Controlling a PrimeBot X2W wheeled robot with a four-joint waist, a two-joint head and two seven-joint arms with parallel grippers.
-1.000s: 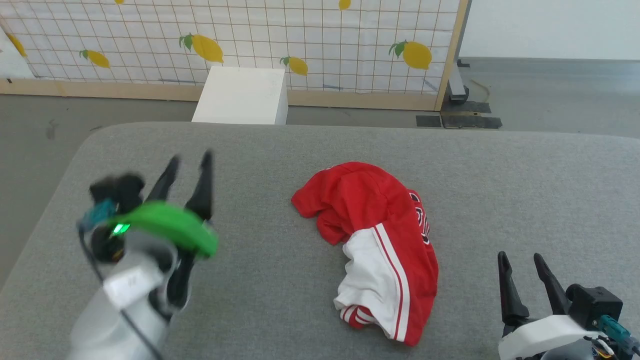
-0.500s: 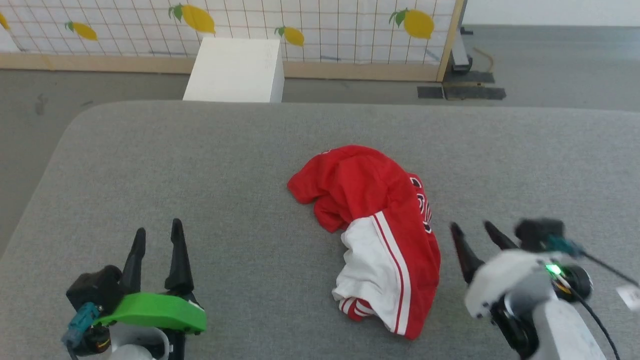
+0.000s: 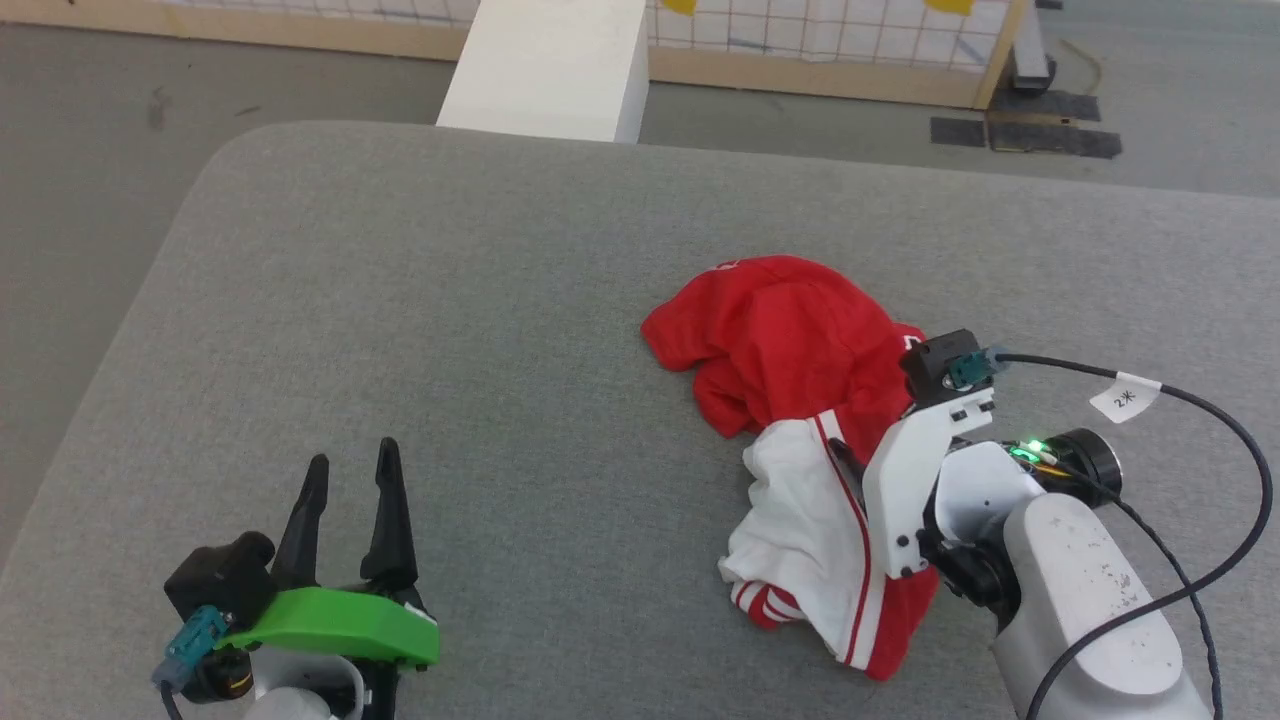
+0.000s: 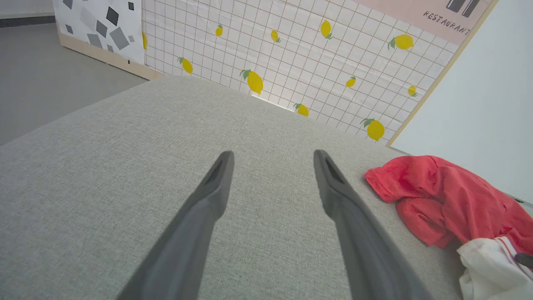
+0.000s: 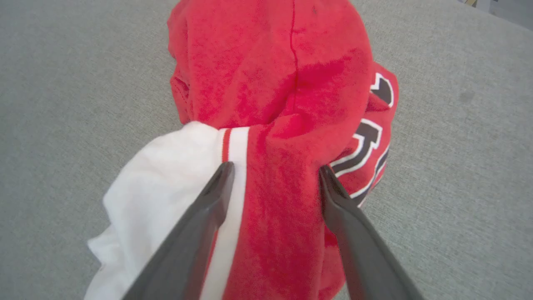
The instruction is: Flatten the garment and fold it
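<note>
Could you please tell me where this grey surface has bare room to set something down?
Bare stretch of the grey fabric surface: between the left end effector and the crumpled red jersey T-shirt, back toward the white box. Crowded where the open right end effector straddles it.

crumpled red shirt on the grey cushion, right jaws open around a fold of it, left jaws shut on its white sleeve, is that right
Wrong on the left gripper: its jaws stand open over bare cushion, apart from the garment, as the left wrist view shows. The rest holds.
</note>
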